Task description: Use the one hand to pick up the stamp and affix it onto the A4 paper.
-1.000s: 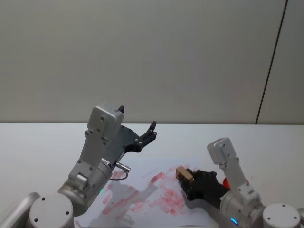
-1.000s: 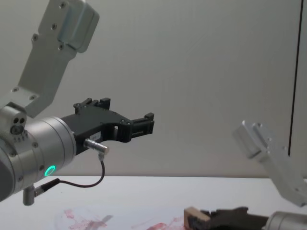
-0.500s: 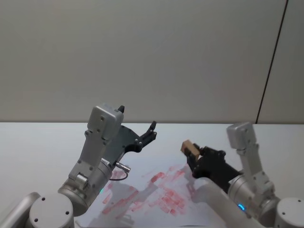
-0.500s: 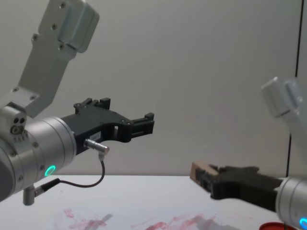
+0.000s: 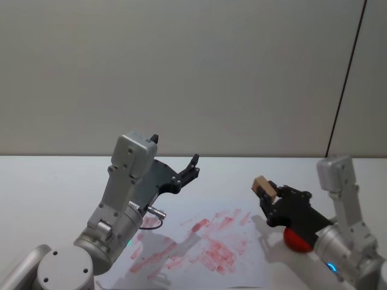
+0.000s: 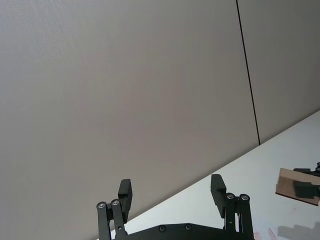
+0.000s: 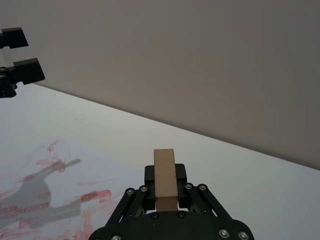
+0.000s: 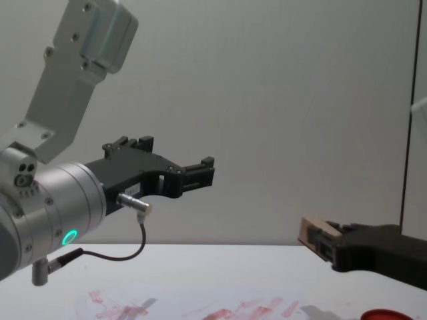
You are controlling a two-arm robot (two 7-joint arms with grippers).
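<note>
The stamp (image 5: 263, 186), a light tan wooden block, is held in the air by my right gripper (image 5: 270, 194), which is shut on it. It hangs to the right of the A4 paper (image 5: 199, 244), a white sheet smeared with red ink marks. In the right wrist view the stamp (image 7: 165, 175) stands up between the black fingers, with the A4 paper (image 7: 45, 170) lower down and to one side. The chest view has the stamp (image 8: 310, 233) well above the table. My left gripper (image 5: 192, 166) is raised over the paper's left part, open and empty.
A round red ink pad (image 5: 296, 240) lies on the white table just right of the paper, under my right arm; it is also at the chest view's lower right (image 8: 383, 313). A plain grey wall stands behind the table.
My right gripper lifted the stamp off the paper and carried it up and to the right, past the paper's right side. The left arm has not moved.
</note>
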